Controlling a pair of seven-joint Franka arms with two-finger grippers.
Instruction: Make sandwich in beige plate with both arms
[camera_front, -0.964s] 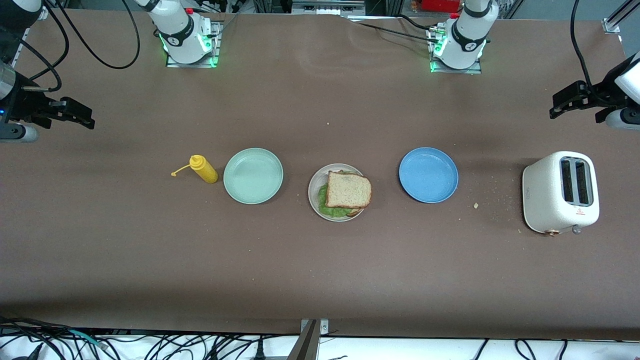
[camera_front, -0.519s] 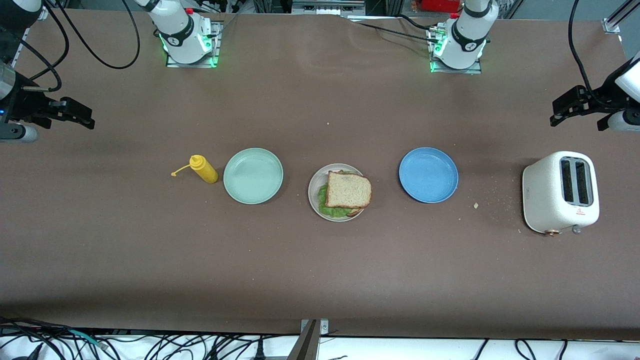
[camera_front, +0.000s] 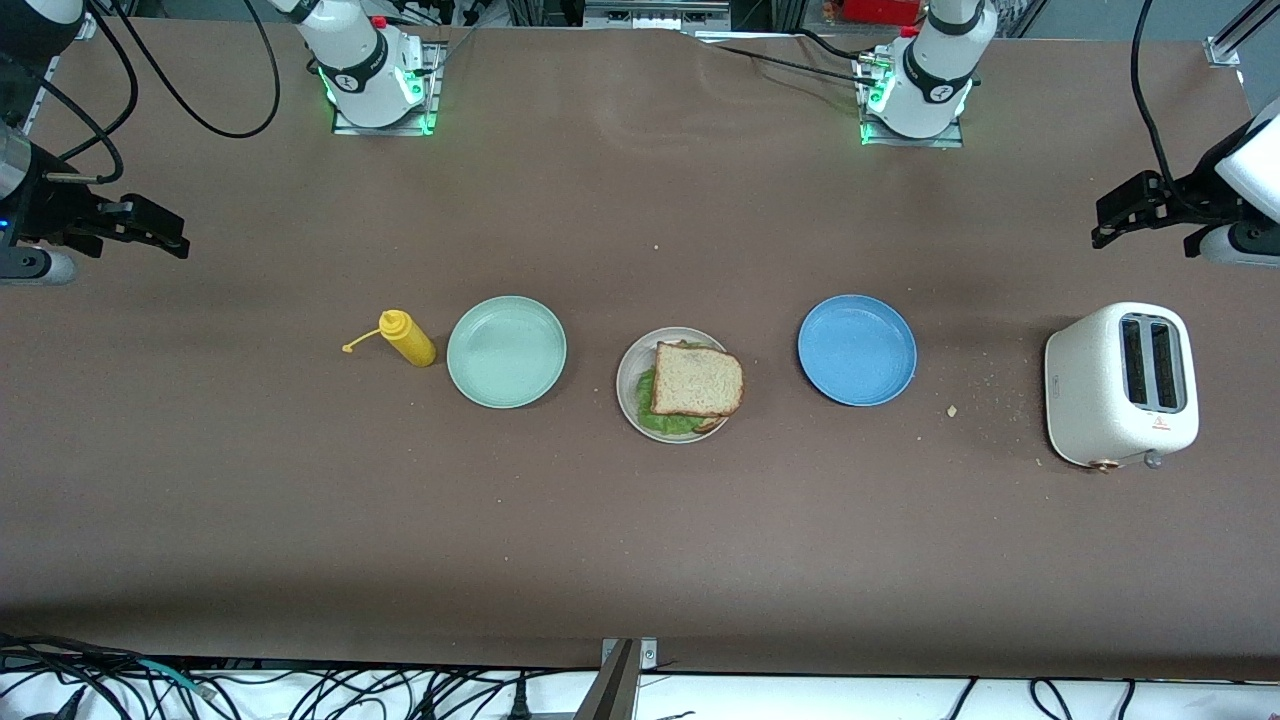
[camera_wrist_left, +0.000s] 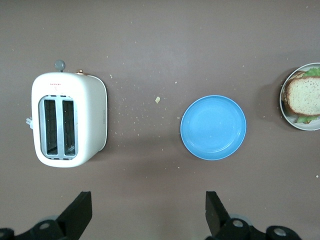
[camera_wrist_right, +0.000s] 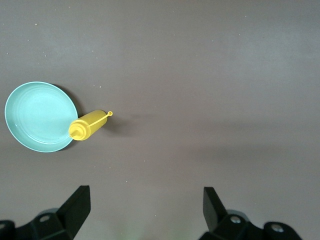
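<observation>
The sandwich (camera_front: 697, 382) sits assembled in the beige plate (camera_front: 630, 382) near the middle of the brown worktop (camera_front: 640, 540); its top bread slice lies flat, with green lettuce (camera_front: 662, 418) showing from under the edge nearer the front camera, and a corner of the slice reaches over the plate's rim toward the left arm's end; in the left wrist view the same plate (camera_wrist_left: 286, 111) and sandwich (camera_wrist_left: 305, 96) show at the edge of the picture. The blue plate (camera_front: 857, 349) lies beside the beige plate toward the left arm's end, apart from it, and the white toaster (camera_front: 1121, 384) stands still nearer that end, with crumbs (camera_front: 951, 411) scattered on the worktop between the two; the toaster's two slots face upward. The mint-green plate (camera_front: 506, 351) lies beside the beige plate toward the right arm's end, and the yellow squeeze bottle (camera_front: 407, 338) stands upright just beside that plate, its open cap trailing on a tether. The left gripper (camera_front: 1125, 212) hangs in the air over bare worktop at the left arm's end, its fingers (camera_wrist_left: 78, 212) spread wide and holding nothing; the right gripper (camera_front: 150, 228) hangs over bare worktop at the right arm's end, its fingers (camera_wrist_right: 77, 206) likewise wide apart and holding nothing.
</observation>
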